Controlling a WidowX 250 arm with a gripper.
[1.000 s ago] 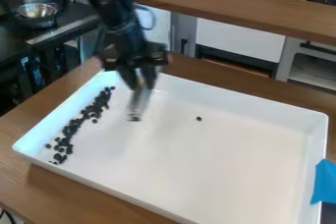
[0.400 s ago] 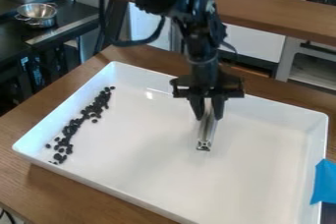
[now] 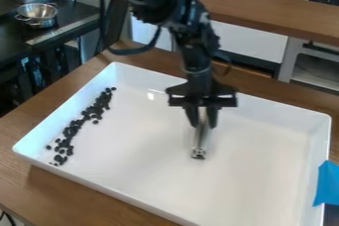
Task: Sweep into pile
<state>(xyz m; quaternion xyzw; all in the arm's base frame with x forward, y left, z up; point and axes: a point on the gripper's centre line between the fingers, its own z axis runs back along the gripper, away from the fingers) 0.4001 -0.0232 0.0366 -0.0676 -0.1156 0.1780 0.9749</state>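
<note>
Wooden counter (image 3: 53, 185); tool (image 3: 202, 124) clamped on metal bar (image 3: 200, 144) inside white tray (image 3: 320, 131), edges well apart.

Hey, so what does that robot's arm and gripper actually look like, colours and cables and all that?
The arm is black, built of chunky segments with rounded joints, and a thick dark cable loops beside it. The gripper is black too, with a wide crosspiece above two short fingers.
</note>
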